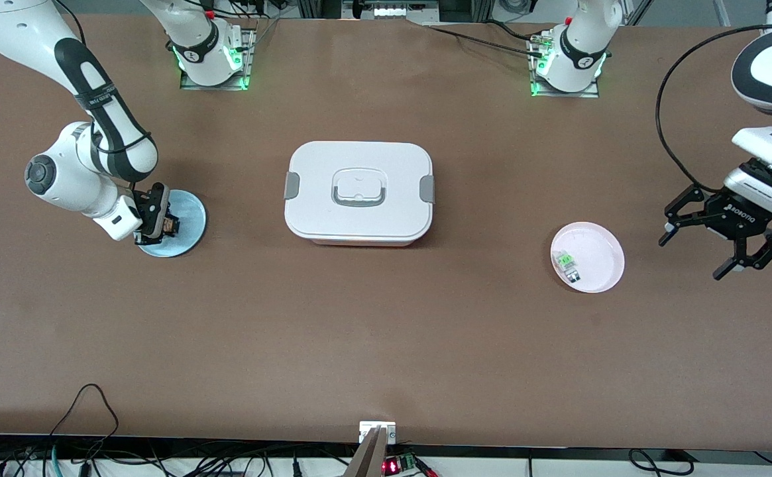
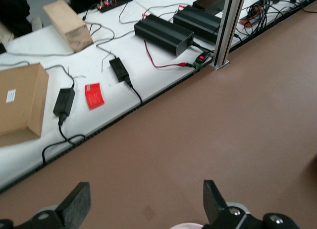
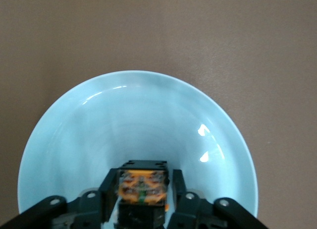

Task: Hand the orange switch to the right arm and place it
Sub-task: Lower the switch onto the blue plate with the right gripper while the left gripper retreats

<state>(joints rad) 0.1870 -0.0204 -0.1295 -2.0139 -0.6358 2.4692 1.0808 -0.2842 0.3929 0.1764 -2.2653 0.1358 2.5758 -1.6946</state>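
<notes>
The orange switch (image 1: pixel 170 225) is a tiny black part with an orange end. It sits low over the light blue plate (image 1: pixel 190 215) toward the right arm's end of the table. My right gripper (image 1: pixel 160 228) is down at the plate with a finger on each side of the switch. In the right wrist view the switch (image 3: pixel 142 187) is between the fingers of the right gripper (image 3: pixel 142 192), with a narrow gap beside one finger, over the plate (image 3: pixel 138 115). My left gripper (image 1: pixel 692 257) is open and empty beside the pink plate (image 1: pixel 601 248); it is still moving.
A white lidded box (image 1: pixel 359 192) stands mid-table. The pink plate holds a small clear-white part with a green marking (image 1: pixel 568 264). In the left wrist view the left gripper (image 2: pixel 147 204) is over bare table, with the pink plate's rim (image 2: pixel 185 226) below it.
</notes>
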